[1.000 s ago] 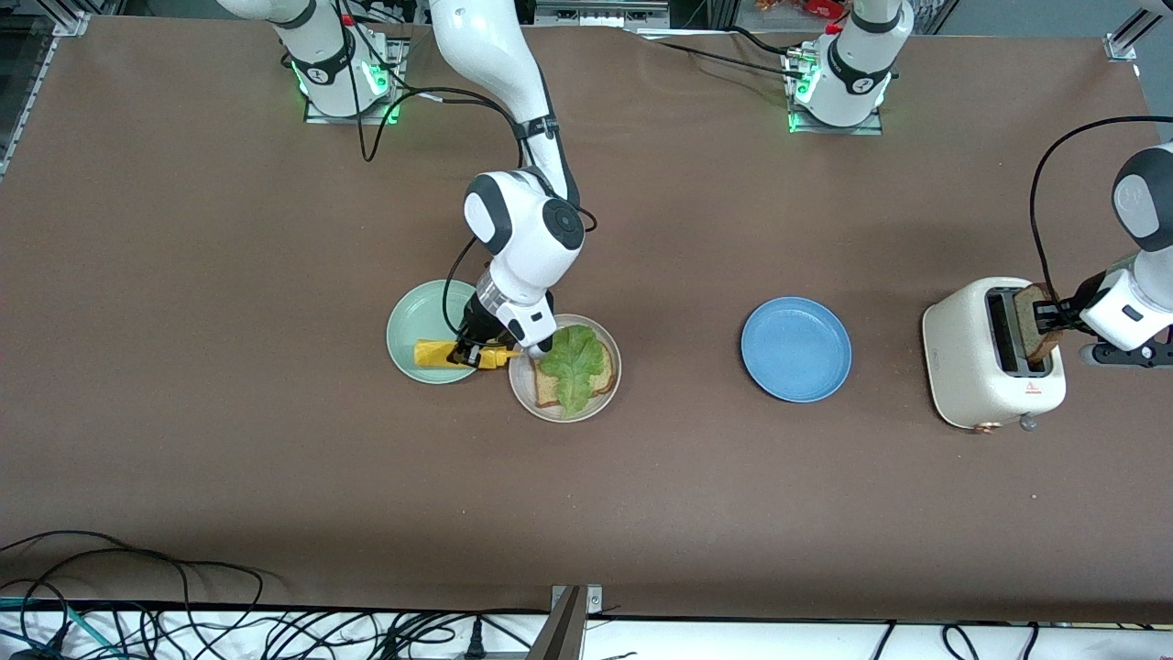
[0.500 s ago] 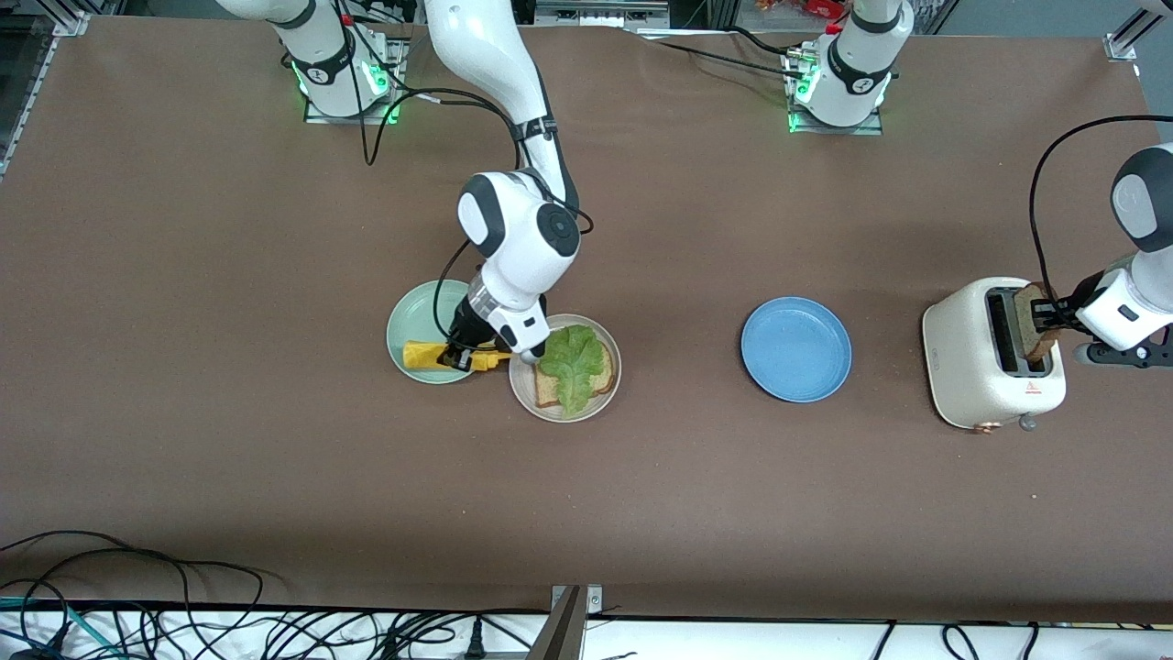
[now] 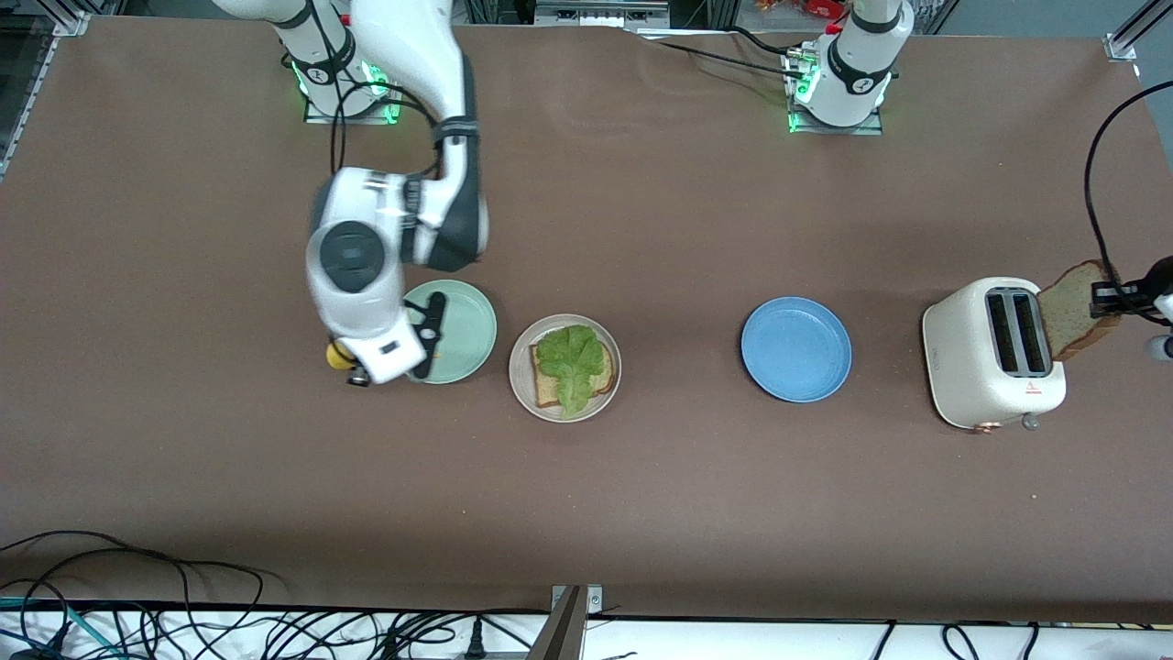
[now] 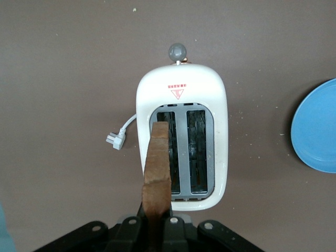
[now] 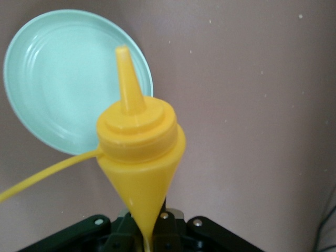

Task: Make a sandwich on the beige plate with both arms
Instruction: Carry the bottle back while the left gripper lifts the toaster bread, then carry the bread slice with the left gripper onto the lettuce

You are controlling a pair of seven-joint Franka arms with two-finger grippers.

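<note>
The beige plate (image 3: 516,371) holds one bread slice (image 3: 545,392) with a green lettuce leaf (image 3: 573,362) on top. A second bread slice (image 3: 1070,310) hangs in the air over the toaster's edge at the left arm's end, with my left gripper (image 3: 1107,298) shut on it. In the left wrist view that slice (image 4: 157,168) stands edge-on above the toaster (image 4: 220,115), pinched in the left gripper (image 4: 156,227). My right gripper (image 5: 152,231) is shut on a yellow squeeze bottle (image 5: 139,157) over the table beside the mint-green plate (image 5: 63,79).
The mint-green plate (image 3: 465,330) lies beside the beige plate toward the right arm's end. A blue plate (image 3: 795,348) sits between the beige plate and the white toaster (image 3: 990,357), whose two slots stand empty. Cables run along the table's front edge.
My right arm has swung from between the two plates toward its own end, carrying the yellow bottle. My left gripper has pulled the bread slice up out of the toaster slot.
</note>
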